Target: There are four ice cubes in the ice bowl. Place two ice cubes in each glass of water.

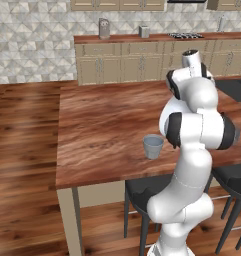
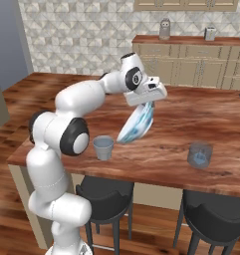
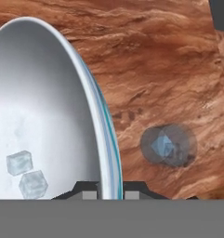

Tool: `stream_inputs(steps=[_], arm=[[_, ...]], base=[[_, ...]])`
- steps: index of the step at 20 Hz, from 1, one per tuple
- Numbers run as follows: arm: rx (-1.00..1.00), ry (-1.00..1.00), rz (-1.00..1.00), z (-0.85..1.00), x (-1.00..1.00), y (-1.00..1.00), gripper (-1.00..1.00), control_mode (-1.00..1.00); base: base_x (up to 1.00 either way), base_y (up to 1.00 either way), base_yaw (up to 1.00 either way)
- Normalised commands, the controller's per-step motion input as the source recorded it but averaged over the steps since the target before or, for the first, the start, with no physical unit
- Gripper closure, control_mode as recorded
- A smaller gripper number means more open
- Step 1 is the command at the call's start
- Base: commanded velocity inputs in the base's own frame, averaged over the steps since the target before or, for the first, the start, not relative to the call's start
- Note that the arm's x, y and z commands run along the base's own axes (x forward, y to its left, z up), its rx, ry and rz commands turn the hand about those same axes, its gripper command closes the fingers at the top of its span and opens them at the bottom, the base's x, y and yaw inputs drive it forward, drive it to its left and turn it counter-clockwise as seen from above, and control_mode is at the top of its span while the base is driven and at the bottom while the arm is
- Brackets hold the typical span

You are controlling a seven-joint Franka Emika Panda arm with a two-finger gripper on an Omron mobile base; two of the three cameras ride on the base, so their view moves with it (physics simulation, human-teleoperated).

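Above the tabletop, the pincer is closed on the rim of the ice bowl, which hangs below it, steeply tilted. Inside the bowl, two ice cubes lie near the pincer, low in the hand view. Beside the bowl's lower edge stands one glass of water; the other glass, farther away, seems to hold ice already. I judge the pouring should go slowly, with the lowest rim point directly over the near glass, so the cubes slide in and none jumps out.
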Motion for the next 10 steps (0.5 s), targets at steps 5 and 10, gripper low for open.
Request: stream_inputs(steps=[5,10], arm=[[-0.03,0.00,0.00,0.26,0.00,0.16,1.00,-1.00],[-0.01,0.00,0.00,0.08,0.00,0.28,1.00,-1.00]], base=[[0.00,0.00,0.00],[0.00,0.00,0.00]])
